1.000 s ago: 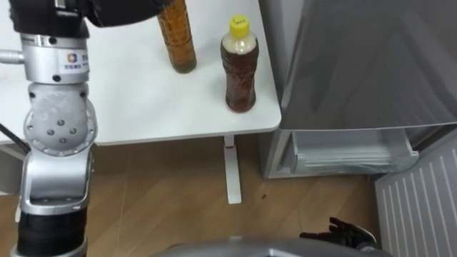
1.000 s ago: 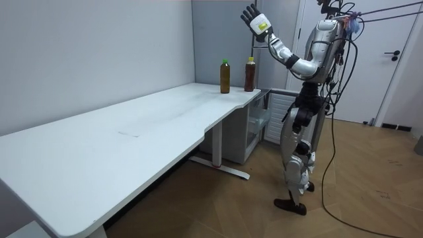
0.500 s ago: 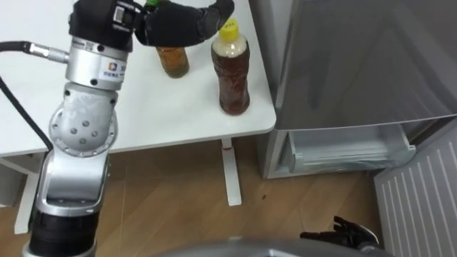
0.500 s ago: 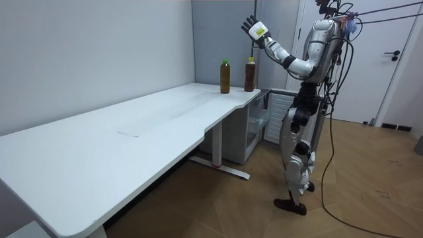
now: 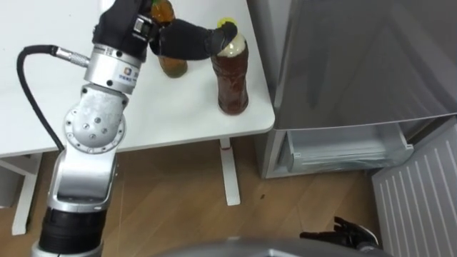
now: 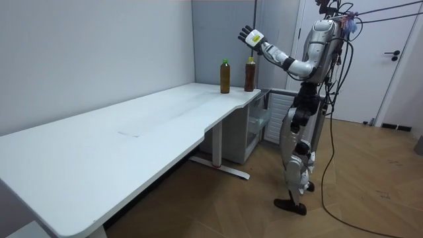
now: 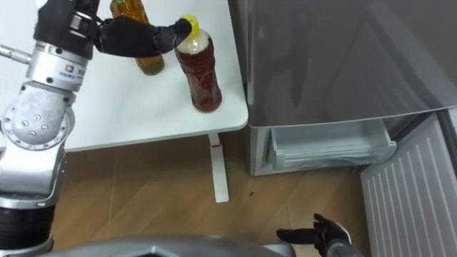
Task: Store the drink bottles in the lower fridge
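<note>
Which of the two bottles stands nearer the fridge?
The yellow-capped bottle, at the table's corner by the left hand; the other bottle stands farther left.

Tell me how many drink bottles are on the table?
2. The yellow-capped bottle stands near the table corner by the fridge; the second bottle stands beside it, partly covered by the left hand. More could sit inside the fridge.

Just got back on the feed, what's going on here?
The robot stands at the table corner beside the fridge. Its left robot hand is stretched out, fingers open, with the tips well above the yellow-capped bottle; nothing is gripped yet. The second bottle stands just behind that hand. The lower fridge compartment is open. The right robot hand hangs low, open.
</note>
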{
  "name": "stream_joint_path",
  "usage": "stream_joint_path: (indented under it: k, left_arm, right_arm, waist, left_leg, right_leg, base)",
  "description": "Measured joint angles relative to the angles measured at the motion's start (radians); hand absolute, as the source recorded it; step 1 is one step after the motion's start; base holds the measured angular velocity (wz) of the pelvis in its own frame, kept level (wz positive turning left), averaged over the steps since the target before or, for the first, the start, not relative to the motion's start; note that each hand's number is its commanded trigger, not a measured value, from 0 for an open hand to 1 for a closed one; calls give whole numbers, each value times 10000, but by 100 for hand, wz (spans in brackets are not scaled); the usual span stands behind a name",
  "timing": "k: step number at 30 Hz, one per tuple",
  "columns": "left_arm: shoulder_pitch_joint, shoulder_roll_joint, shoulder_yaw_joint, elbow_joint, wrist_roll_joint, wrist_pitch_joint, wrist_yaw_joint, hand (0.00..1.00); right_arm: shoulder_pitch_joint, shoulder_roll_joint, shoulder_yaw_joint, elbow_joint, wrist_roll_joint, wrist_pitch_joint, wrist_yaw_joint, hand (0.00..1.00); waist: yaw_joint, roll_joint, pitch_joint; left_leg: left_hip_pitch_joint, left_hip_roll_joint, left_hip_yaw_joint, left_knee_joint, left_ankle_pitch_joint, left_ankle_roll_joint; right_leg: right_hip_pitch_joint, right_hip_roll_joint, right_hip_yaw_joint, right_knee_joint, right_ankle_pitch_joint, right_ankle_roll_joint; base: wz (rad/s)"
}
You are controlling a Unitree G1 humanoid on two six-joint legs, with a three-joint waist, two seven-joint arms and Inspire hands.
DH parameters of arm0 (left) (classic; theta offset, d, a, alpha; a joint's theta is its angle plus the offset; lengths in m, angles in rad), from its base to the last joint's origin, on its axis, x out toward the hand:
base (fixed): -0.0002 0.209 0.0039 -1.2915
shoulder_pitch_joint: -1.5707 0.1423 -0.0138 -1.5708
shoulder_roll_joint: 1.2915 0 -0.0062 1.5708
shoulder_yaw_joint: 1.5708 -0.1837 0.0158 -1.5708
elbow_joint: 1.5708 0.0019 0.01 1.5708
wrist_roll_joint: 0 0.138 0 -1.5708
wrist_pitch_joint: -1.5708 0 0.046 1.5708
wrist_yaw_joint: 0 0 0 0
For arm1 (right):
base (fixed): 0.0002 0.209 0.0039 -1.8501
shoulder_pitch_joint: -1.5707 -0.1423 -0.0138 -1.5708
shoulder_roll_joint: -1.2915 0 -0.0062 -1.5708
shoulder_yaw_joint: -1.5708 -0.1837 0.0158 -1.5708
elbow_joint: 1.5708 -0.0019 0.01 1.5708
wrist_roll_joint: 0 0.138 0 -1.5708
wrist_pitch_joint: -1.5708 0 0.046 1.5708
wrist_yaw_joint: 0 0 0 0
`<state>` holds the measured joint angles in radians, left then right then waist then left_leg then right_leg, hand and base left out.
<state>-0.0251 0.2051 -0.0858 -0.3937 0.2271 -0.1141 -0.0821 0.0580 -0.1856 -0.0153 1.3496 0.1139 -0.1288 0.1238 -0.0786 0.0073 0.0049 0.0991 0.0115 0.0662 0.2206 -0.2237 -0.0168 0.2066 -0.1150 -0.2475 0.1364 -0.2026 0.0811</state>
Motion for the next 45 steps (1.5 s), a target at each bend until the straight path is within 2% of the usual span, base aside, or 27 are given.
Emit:
stream_joint_path:
  k: [6, 14, 22, 26, 30, 36, 41, 45]
  left_arm:
    - [1, -2, -164, 536, 0, 38, -124, 0]
    - [1, -4, -201, 554, -3, 38, -179, 0]
    - [3, -49, -602, 561, -8, 38, -417, 0]
    - [5, -70, -607, 614, -400, 52, -595, 0]
    - [58, -87, -600, 632, -410, 330, -752, 0]
    - [407, -83, -598, 643, -1035, 673, -833, 0]
    - [408, -84, -618, 1267, -1500, 722, -880, 0]
    - [408, -82, -755, 1588, -1977, 1061, -1091, 0]
  right_arm:
    - [-13, 29, 156, -18, 3, -7, -38, 0]
    - [-34, 24, 332, -240, -7, -10, -43, 0]
    - [-12, 20, 394, -330, -12, -6, -22, 0]
    - [-42, -2, 418, -340, -17, 103, 111, 0]
    - [-58, -28, 414, -400, -23, 225, 213, 0]
    - [-126, -37, 389, -425, -95, 399, 274, 0]
    - [-174, -69, 425, -447, -70, 573, 357, 0]
    - [-251, -70, 428, -386, 5, 655, 406, 0]
  waist:
    - [-18, -75, -3]
    - [-23, -84, -1]
    - [-10, -104, 5]
    - [-8, -127, -13]
    - [-4, -132, -35]
    - [-27, -123, -45]
    - [-39, -103, -54]
    - [-85, -86, -46]
  left_leg:
    - [-6, 0, 6, 23, 1, 1]
    - [6, 0, 7, 19, 2, 1]
    - [-27, 2, 18, 11, 1, 2]
    - [-107, 5, 18, 10, 1, 2]
    - [-196, 5, 31, 27, 2, 2]
    - [-192, 5, 38, 24, 2, 2]
    - [-199, 9, 40, 47, 2, 2]
    - [-215, 28, 74, 108, 1, 3]
  right_leg:
    - [9, -2, 1, 15, 0, 0]
    - [23, -2, 0, 18, 0, 0]
    - [-14, 1, 7, 20, 0, 0]
    - [-16, 3, 17, 27, 0, 0]
    - [-154, 2, 41, 51, 0, 0]
    - [-172, 0, 35, 36, 0, 0]
    - [-157, 0, 35, 48, 0, 0]
    - [-160, 0, 67, 126, 2, -3]
  base:
    - [0]
    - [0]
    - [0]
    - [0]
    - [0]
    - [0]
    - [0]
    - [-2]
